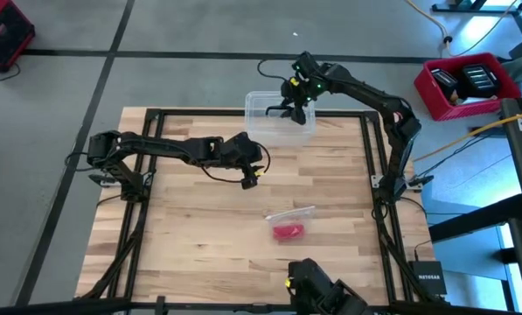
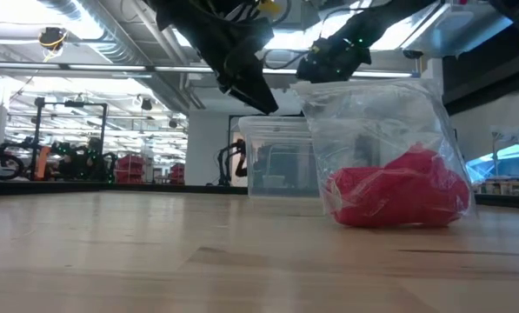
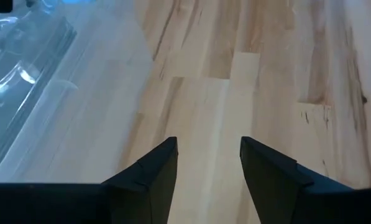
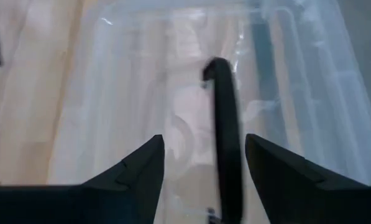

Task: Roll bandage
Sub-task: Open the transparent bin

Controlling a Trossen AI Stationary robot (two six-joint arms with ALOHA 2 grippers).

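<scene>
Worktop (image 1: pixel 191 236): a pale wooden surface inside a dark frame; I am driving both arms over it.
Clear plastic box (image 1: pixel 274 118): sits at the far edge of the worktop, lid on, a dark handle (image 4: pixel 225 143) running across the top.
Plastic wrapper (image 1: pixel 293 213): a crinkled clear bag lying in the near middle of the worktop, well apart from the box.
Bandage (image 1: pixel 288 231): a bright red bundle of soft fabric, lying inside the wrapper; from table height it shows red through the clear film, and it is not yet a neat roll.
Right claw (image 4: pixel 204 158): hangs just above the box lid, jaws wide, the handle between its fingers; nothing is gripped.
Left claw (image 3: pixel 208 162): hovers over bare wood near the middle of the worktop, jaws wide and empty.
Step in hand, my judgement: reaching the bandage; neither claw is near it.
How I would do it well: bring the left claw down on the wrapper and grip it, as the red fabric is inside the film.
</scene>
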